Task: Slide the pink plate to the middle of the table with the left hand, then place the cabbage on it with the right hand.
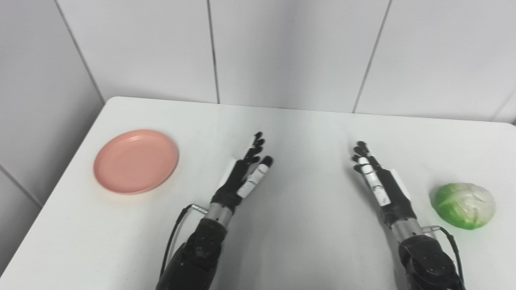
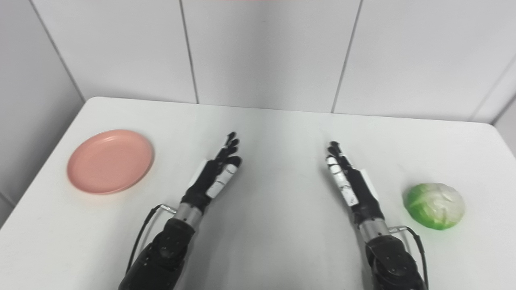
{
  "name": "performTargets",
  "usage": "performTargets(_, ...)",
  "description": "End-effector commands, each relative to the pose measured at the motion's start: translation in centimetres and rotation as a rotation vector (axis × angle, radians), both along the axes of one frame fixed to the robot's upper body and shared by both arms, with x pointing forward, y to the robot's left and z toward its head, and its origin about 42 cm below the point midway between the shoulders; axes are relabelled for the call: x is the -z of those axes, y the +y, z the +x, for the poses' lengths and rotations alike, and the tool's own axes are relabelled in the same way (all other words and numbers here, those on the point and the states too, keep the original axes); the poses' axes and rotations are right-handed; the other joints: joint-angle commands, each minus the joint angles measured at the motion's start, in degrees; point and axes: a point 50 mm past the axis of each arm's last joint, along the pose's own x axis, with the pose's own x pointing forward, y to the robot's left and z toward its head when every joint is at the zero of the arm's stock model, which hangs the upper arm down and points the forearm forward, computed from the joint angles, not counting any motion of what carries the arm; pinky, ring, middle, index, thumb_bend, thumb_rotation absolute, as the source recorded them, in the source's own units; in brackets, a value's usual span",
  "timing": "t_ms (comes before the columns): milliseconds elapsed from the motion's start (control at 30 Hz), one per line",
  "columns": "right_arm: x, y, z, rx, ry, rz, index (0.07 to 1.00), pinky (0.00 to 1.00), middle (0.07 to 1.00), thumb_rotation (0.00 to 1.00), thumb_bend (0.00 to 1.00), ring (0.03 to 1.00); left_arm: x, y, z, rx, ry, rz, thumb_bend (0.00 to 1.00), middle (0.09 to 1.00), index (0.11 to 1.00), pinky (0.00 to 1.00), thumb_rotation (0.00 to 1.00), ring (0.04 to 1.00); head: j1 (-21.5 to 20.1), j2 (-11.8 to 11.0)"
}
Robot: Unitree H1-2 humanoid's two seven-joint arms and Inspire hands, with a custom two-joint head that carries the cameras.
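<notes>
Currently both hands hover over the white counter (image 1: 306, 241), neither holding anything. Left hand (image 1: 246, 171) is released, fingers extended and slightly apart, palm turned inward; right hand (image 1: 377, 177) mirrors it, also released with fingers straight. This reads as a neutral ready pose, each hand on its own side so either can reach outward without crossing the other.

Pink plate (image 1: 136, 161) lies flat on the counter, well to the outer side of the left hand and roughly level with its fingers. It is round, shallow, with a low raised rim, matte salmon pink, nothing on it. Judged: the low rim gives the fingers an edge to push against for the slide.

Cabbage (image 1: 463, 205) sits just outside the right wrist, apart from it. It is a rounded, bright green head with pale glossy patches, possibly a wrapping; cannot tell.

Neither step has begun.
</notes>
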Motion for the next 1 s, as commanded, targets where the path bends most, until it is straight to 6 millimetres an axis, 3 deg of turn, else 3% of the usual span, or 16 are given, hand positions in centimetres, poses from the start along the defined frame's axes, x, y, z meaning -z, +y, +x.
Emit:
performTargets(0,0.1,-0.6,0.3,-0.021,0.003,-0.002,0.991,0.97,0.978,1.00,0.35,0.962,2.3,-1.0,-1.0,0.003,0.093,-0.054,0.71,0.999,1.000,0.95,1.00,0.980,1.8,-0.4)
performTargets(133,0.2,-1.3,0.7,-0.034,-0.001,0.008,1.000,1.00,0.999,1.00,0.34,0.990,2.5,-2.0,-0.8,0.005,0.117,-0.098,0.75,1.000,1.000,0.98,1.00,0.999,4.7,-1.0)
performTargets(467,-0.5,-1.4,0.9,-0.032,-0.004,0.020,1.000,1.00,0.995,1.00,0.33,0.990,2.6,-2.7,-0.2,0.014,0.124,-0.122,0.68,1.000,1.000,0.98,1.00,1.000,6.2,-1.3)
performTargets(733,-1.0,-1.1,0.9,-0.043,-0.009,0.028,1.000,1.00,1.000,1.00,0.25,1.000,2.6,-2.7,0.0,0.019,0.122,-0.128,0.69,1.000,1.000,0.98,1.00,1.000,5.1,-1.2)
performTargets(967,-0.8,-0.9,1.0,-0.042,-0.012,0.024,1.000,1.00,1.000,1.00,0.25,1.000,2.2,-2.5,0.0,0.005,0.114,-0.125,0.73,1.000,1.000,0.99,1.00,1.000,4.4,-1.3)
